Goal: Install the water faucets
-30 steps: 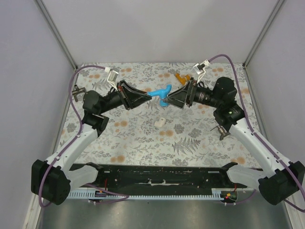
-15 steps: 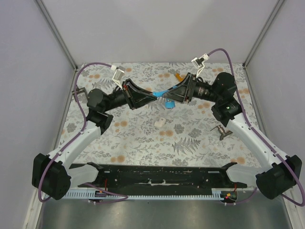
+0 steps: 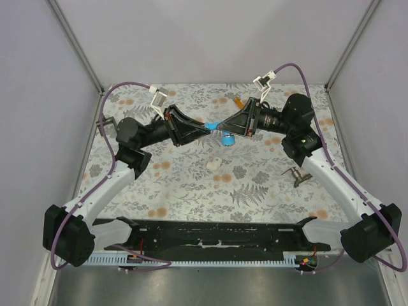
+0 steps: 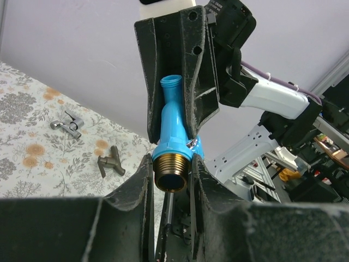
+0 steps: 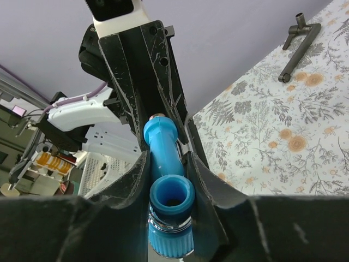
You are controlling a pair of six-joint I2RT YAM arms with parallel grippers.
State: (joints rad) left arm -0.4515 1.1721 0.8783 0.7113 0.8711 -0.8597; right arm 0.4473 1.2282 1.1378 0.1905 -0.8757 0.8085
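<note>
The blue water faucet [image 3: 227, 138] hangs in the air above the middle of the floral table, held from both sides. My left gripper [image 3: 208, 129] is shut on its brass threaded end [image 4: 173, 173], with the blue body [image 4: 173, 123] running away between the fingers. My right gripper [image 3: 220, 127] meets it head-on and is shut on the other end, the blue spout mouth [image 5: 171, 195] pressed between both pads. The orange water faucet [image 3: 238, 102] lies on the table behind the right gripper, mostly hidden.
A small white fitting [image 3: 215, 163] lies near the table's middle. A dark metal piece [image 3: 297, 175] and a silver one lie at the right. Another dark piece [image 4: 110, 164] lies at the left. A black rail [image 3: 210, 236] runs along the near edge.
My right gripper moved in toward the left one and closed its open jaws on the blue faucet. The left gripper kept its hold and shifted slightly.
</note>
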